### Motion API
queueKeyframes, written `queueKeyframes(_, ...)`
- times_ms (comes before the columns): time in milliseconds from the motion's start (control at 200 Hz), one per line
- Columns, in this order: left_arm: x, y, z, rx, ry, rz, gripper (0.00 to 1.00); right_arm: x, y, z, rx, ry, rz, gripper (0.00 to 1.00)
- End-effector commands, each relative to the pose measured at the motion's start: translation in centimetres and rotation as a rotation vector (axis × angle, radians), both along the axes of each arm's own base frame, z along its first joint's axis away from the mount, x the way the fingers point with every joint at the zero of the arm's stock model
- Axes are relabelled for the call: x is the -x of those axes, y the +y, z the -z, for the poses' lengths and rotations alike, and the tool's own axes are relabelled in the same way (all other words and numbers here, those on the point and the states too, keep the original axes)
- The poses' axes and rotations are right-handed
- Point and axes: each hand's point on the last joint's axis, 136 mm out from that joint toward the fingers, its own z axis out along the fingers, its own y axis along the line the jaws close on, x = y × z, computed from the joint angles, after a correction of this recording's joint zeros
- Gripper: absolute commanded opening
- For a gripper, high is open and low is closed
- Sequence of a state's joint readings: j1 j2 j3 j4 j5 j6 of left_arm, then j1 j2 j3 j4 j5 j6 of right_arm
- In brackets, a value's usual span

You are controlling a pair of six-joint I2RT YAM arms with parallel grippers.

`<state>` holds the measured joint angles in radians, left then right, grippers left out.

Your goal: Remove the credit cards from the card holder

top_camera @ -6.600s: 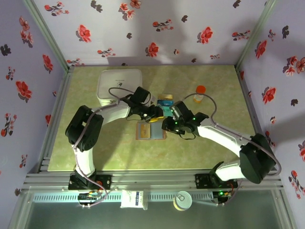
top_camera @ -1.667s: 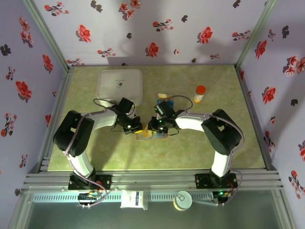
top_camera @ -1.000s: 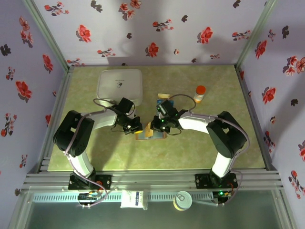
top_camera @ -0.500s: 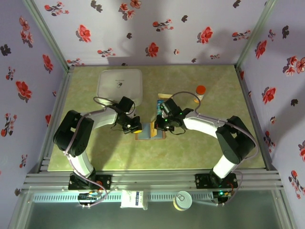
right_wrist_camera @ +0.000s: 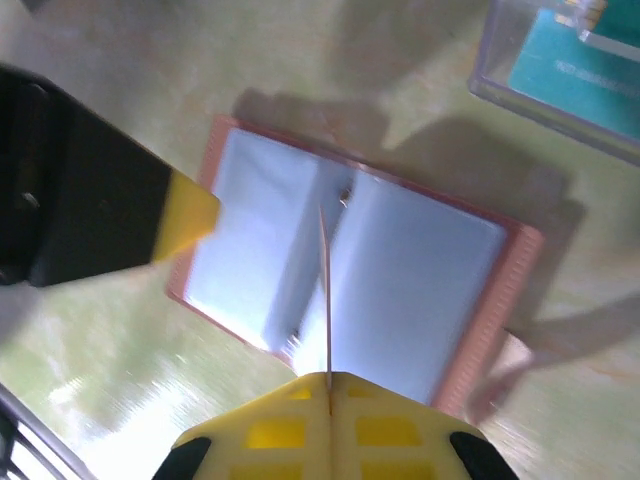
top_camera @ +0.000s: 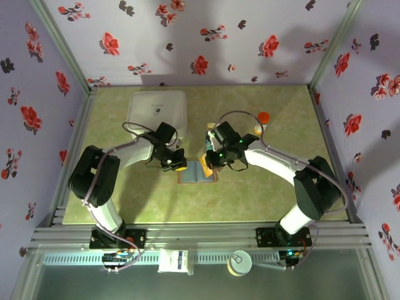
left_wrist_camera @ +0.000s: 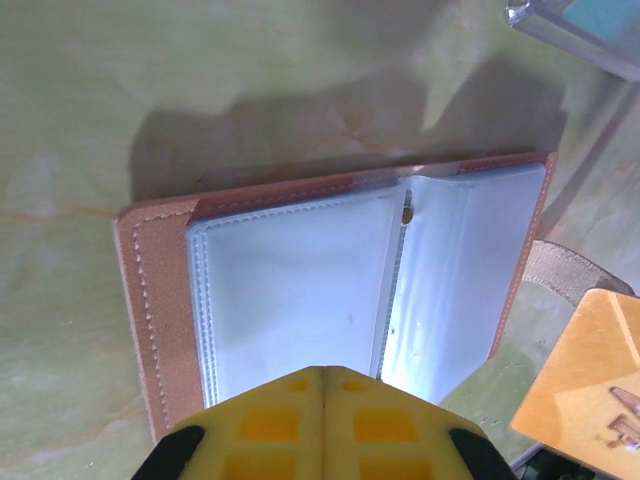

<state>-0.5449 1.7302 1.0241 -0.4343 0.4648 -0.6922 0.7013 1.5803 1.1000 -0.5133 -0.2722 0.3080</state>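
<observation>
The card holder [top_camera: 197, 174] lies open on the table, reddish-brown leather with pale grey-blue pockets [left_wrist_camera: 300, 290]. My left gripper [left_wrist_camera: 323, 371] is shut and empty, its tips over the holder's near-left edge [top_camera: 179, 166]. My right gripper [right_wrist_camera: 328, 376] is shut on one of the credit cards [right_wrist_camera: 325, 290], seen edge-on as a thin line above the open holder [right_wrist_camera: 420, 290]. That card's orange face [left_wrist_camera: 590, 370] shows at the lower right of the left wrist view. The right gripper [top_camera: 207, 161] hangs over the holder's far right corner.
A clear plastic box [right_wrist_camera: 565, 75] holding a teal card sits just beyond the holder. A white square box [top_camera: 157, 112] stands at the back left. An orange-capped bottle [top_camera: 262, 119] stands at the back right, close to the right arm's cable.
My right gripper has pulled back from the holder's pockets toward the far side with the card pinched in it. The left gripper has moved to the left and down.
</observation>
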Motion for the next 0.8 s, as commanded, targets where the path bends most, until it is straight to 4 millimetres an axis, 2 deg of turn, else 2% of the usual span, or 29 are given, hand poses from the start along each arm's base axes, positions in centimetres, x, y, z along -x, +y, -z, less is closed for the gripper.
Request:
queueKeyframes(0, -0.5, 0.4, -2.0, -0.004, -0.051, 0.011, 0.0, -0.9, -1.9, -2.5, 0.14, -0.195, -0.269, 0.01)
queueKeyframes(280, -0.3, 1.1, -2.7, -0.018, -0.078, 0.002, 0.0, -2.7, -4.1, -4.0, 0.346, -0.394, -0.667, 0.0)
queueKeyframes(385, -0.2, 1.4, -2.6, -0.023, -0.075, -0.007, 0.01, -4.3, -4.9, -4.4, 0.406, -0.425, -0.731, 0.0)
queueKeyframes(515, -0.2, 1.5, -2.9, -0.022, -0.074, -0.011, 0.01, -5.2, -5.5, -4.4, 0.415, -0.401, -0.821, 0.0)
queueKeyframes(695, -0.1, 2.0, -3.1, -0.038, -0.077, -0.011, 0.01, -8.4, -5.7, -5.6, 0.365, -0.423, -0.819, 0.0)
queueKeyframes(795, -0.2, 2.1, -2.9, -0.043, -0.07, -0.013, 0.01, -9.9, -5.8, -5.5, 0.359, -0.413, -0.828, 0.0)
